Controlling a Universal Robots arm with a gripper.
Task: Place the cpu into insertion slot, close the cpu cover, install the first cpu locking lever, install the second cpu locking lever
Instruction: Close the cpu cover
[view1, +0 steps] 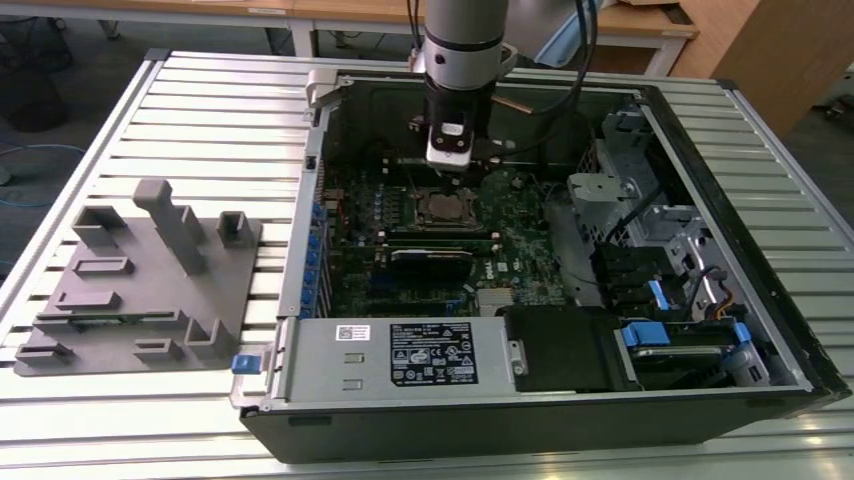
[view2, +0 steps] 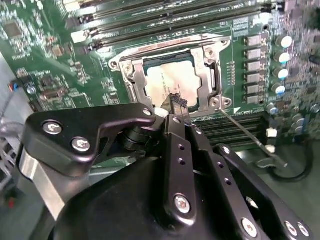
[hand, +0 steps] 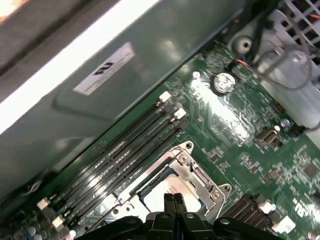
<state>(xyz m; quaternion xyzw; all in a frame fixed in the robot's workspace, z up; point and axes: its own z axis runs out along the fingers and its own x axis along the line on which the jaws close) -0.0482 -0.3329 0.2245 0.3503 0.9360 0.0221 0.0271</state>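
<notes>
Above one edge of the cpu cover (view2: 204, 75) we see the hand (view2: 177, 102), fingertips pressed together with nothing between them. The cpu (view2: 167, 80) lies flat in that cover's window, just beneath the hand's tips. From the cover's corner a thin lever (view2: 245, 131) slants away.

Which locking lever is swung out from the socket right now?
The lever angling off the socket corner across the memory slots; the other lever lies along the socket's edge.
</notes>
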